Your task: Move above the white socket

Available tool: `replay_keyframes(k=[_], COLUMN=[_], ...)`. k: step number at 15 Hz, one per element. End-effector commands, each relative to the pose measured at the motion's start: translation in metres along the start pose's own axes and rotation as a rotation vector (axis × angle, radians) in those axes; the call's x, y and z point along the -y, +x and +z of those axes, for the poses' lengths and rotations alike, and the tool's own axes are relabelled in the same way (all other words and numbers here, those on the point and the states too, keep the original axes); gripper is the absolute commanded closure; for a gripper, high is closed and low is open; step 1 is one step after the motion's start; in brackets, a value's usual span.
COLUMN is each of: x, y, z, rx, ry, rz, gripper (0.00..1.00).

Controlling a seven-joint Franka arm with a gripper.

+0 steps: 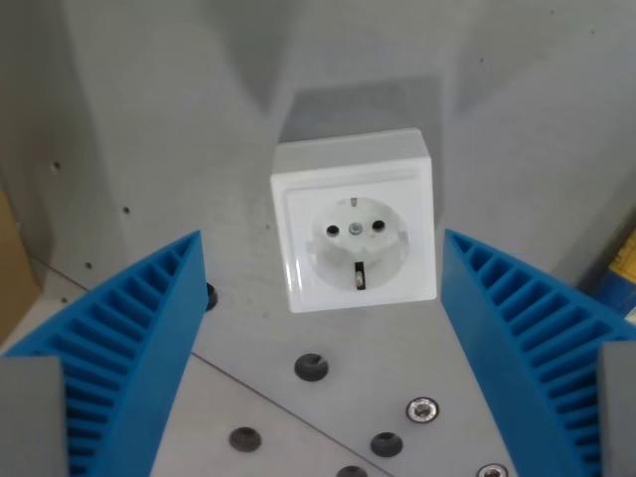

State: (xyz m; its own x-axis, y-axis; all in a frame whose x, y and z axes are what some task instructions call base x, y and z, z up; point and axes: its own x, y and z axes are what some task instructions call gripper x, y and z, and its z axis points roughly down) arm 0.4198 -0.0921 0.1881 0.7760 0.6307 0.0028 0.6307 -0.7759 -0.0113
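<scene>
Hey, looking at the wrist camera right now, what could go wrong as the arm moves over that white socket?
1. The white socket sits slightly toward the wrist view's right of the midpoint of the open end effector, so centering may end up off.
2. If the arm drops while centering, the right blue finger looks the likelier one to clip the socket's edge.
3. The plate has open holes and screws nearby; a low pass might snag there.
</scene>
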Motion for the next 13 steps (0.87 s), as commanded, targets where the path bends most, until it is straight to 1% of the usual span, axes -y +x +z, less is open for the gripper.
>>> replay_keyframes(k=[1,6,13], x=[-0.0031,-0.0087,-0.0123], y=[-0.0085,-0.0133,-0.0173], z=[0.0072,0.0131,0.0167], rx=[-0.132,-0.134,-0.139], ry=[-0.028,-0.022,-0.022], rz=[-0.106,-0.103,-0.092], gripper=[0.00,0.00,0.00])
